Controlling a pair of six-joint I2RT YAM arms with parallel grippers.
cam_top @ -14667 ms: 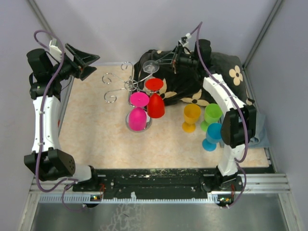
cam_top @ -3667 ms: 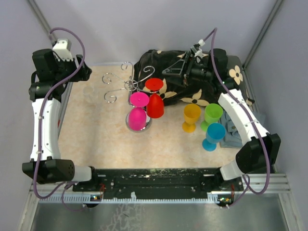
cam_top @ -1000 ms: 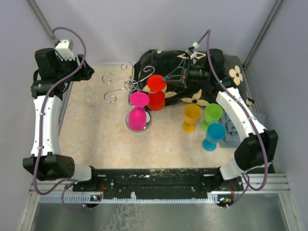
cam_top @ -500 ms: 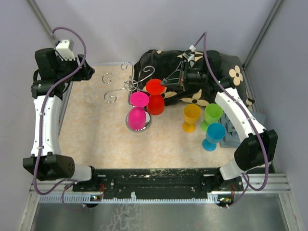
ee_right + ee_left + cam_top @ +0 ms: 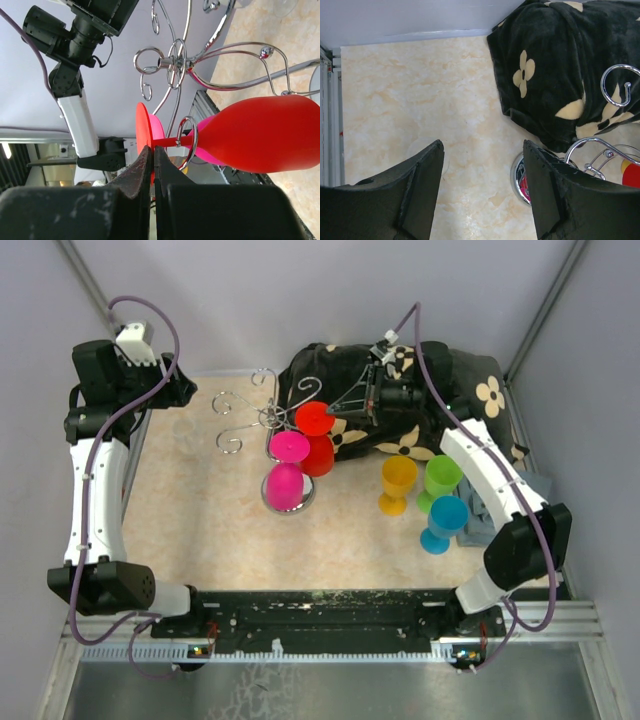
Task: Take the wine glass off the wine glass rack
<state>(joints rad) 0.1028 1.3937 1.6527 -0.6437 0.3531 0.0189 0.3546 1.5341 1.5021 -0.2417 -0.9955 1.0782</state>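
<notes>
While the blue glass [image 5: 443, 516], yellow glass [image 5: 398, 478] and green glass [image 5: 441, 476] stood upright on the table [image 5: 190, 510] nearest the bases, two glasses hung on the rack [image 5: 243, 412], so the job looked only partly done. The pink glass [image 5: 285, 486] hung bowl-down over the rack's round base. Just behind it the red glass [image 5: 318, 450] hung the same way, foot uppermost. The right gripper [image 5: 152, 149] was pinched on the rim of that red foot, the fingers pressed together with the disc's edge between them. In the wrist view the red stem ran through the loop of a hook [image 5: 187, 134], so this glass was gripped but not yet off. What seemed left was to slide the stem out along the hook's open end, carry the glass clear and set it down, then likely do the same for the pink one. At the far left the left gripper [image 5: 482, 148] hung with fingers spread, holding nothing. A black flowered blanket [image 5: 450, 375] lay bunched at the back
</notes>
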